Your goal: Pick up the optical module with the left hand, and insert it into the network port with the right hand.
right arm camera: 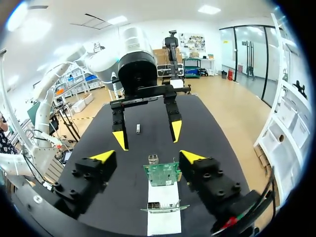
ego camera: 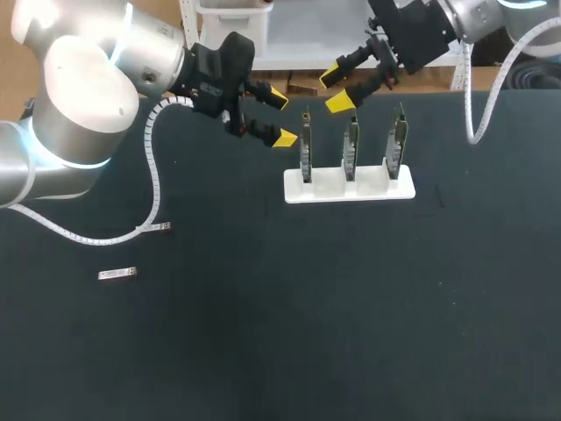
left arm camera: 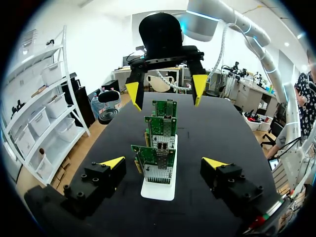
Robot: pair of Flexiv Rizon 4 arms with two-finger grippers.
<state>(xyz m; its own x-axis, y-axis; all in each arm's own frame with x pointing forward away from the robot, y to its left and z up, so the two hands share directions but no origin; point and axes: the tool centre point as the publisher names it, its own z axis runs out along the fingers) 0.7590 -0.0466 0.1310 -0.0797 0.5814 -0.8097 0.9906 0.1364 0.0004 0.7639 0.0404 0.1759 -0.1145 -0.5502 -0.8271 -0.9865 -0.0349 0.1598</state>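
Observation:
The optical module (ego camera: pixel 117 274), a small silver bar, lies flat on the black table at the left, far from both grippers; it also shows in the right wrist view (right arm camera: pixel 138 128), beyond my left gripper. Three green network cards (ego camera: pixel 350 151) stand upright in a white stand (ego camera: pixel 368 186). My left gripper (ego camera: pixel 280 117) hangs open and empty just left of the nearest card. My right gripper (ego camera: pixel 336 89) is open and empty above and behind the cards. In the left wrist view the cards (left arm camera: pixel 159 148) with their metal ports sit ahead of the open left gripper (left arm camera: pixel 163 163). The right gripper (right arm camera: pixel 147 156) looks down on a card's port (right arm camera: pixel 153 159).
The two grippers face each other across the card stand (left arm camera: pixel 158 190), with little room between them. A white ribbed cable (ego camera: pixel 156 175) hangs from my left arm down to the table. Open black mat (ego camera: pixel 307 316) spreads in front of the stand.

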